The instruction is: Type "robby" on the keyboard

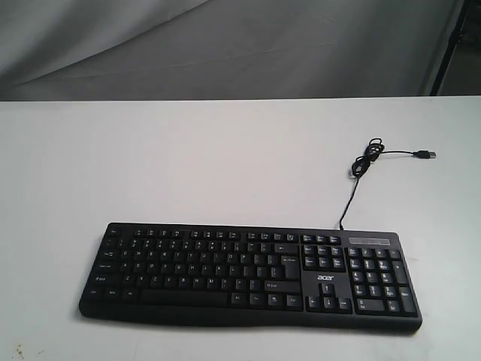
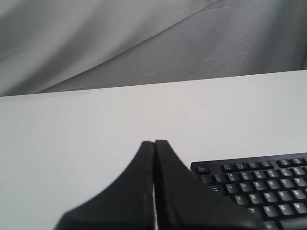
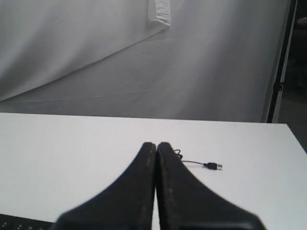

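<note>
Lying on white table (image 1: 225, 150), keyboard (image 1: 248, 274), cable (image 1: 366, 162) coiled behind (plug (image 1: 428, 154) unconnected)

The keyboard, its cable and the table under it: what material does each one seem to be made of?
The keyboard looks like matte black plastic: moulded keys, white printed legends, a dull sheen. Its cable seems coated in rubber or vinyl, since it curls in soft loops. The table shows a smooth, matte white top, perhaps laminate; the pictures leave this open.
</note>
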`<state>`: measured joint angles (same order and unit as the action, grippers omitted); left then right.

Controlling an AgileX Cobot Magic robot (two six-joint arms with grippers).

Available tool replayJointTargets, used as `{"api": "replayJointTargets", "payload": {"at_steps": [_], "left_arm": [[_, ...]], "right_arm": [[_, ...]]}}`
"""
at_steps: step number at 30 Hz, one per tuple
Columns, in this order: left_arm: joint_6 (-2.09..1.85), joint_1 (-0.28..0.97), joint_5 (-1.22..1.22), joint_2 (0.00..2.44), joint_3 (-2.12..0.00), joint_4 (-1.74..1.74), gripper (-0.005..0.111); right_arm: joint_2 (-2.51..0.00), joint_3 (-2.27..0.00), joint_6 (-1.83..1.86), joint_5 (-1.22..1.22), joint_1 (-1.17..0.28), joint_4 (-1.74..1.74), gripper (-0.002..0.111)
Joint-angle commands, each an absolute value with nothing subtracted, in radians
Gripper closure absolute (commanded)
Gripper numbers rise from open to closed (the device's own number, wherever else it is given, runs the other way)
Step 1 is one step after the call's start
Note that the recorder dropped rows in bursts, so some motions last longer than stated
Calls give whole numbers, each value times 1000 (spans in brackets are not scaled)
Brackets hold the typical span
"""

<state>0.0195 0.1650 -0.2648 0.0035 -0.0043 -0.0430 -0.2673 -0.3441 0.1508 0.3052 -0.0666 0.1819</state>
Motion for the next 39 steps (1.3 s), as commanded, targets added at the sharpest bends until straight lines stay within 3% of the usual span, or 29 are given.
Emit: {"api": "replayJointTargets", "payload": {"at_steps": [1,7,20,31,39], "left_arm": [[22,171,-258,0,0,-48,107],[22,171,-258,0,0,-48,107],[22,171,-258,0,0,-48,107],[22,171,-258,0,0,-48,107],[22,171,-258,0,0,-48,107]], "right_arm": [[-441,-500,183,310,-60,161,108],[-669,-656,202,450,-157,176,108],[-1089,-797,51,360,-627,145,108],[-1349,-952,15,435,-821,207,108],[-1516,-1021,157,494,-863,358,108]]}}
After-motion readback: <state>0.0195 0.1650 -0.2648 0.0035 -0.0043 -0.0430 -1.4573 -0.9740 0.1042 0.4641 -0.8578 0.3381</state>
